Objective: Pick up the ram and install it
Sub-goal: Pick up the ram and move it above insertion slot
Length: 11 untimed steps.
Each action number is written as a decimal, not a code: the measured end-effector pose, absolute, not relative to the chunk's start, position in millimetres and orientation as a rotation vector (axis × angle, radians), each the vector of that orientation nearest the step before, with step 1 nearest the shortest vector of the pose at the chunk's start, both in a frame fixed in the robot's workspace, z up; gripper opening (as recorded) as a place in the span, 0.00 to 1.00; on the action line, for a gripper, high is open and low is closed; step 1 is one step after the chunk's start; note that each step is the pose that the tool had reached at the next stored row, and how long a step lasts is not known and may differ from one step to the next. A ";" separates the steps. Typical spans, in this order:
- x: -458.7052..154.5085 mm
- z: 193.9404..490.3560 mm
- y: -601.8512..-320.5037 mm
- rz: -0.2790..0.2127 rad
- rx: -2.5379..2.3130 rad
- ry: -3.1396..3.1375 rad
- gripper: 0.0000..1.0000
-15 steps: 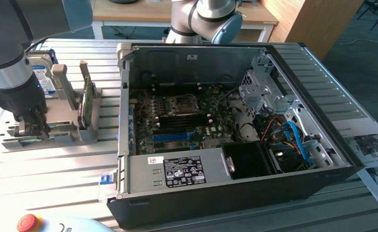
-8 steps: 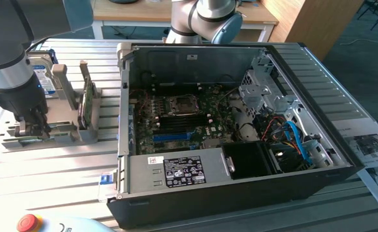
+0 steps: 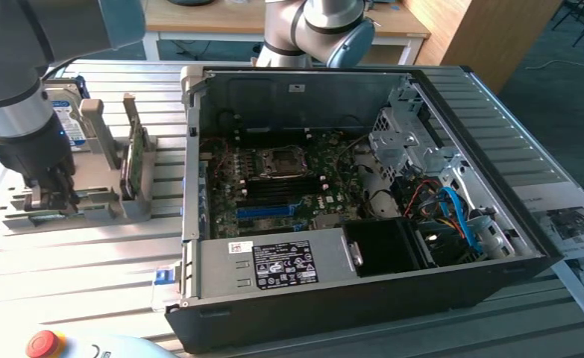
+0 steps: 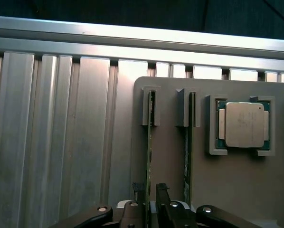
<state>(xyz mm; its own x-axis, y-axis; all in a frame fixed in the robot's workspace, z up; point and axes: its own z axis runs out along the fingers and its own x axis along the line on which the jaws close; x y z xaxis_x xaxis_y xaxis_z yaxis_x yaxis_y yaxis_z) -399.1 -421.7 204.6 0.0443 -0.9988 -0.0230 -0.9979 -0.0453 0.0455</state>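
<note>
Two ram sticks (image 4: pixel 150 142) stand on edge in one grey holder (image 4: pixel 237 190), which also carries one square processor chip (image 4: pixel 244 124). There is one hard drive (image 3: pixel 68 119), one larger green card (image 3: pixel 133 160), one open computer case (image 3: pixel 371 298), one red button (image 3: pixel 45 343), and two robot arms (image 3: pixel 18 89), with one gripper (image 4: pixel 150 186) in view.

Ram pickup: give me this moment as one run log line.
phase: pickup | gripper: open, straddling ram | ram: on edge in holder slot | processor: in holder pocket
</note>
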 end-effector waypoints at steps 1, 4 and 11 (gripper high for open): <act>-398.6 204.6 -421.7 -0.075 2.258 -2.159 0.24; -398.1 204.5 -421.7 -0.075 2.258 -2.159 0.24; -398.0 201.5 -421.7 -0.075 2.258 -2.159 0.24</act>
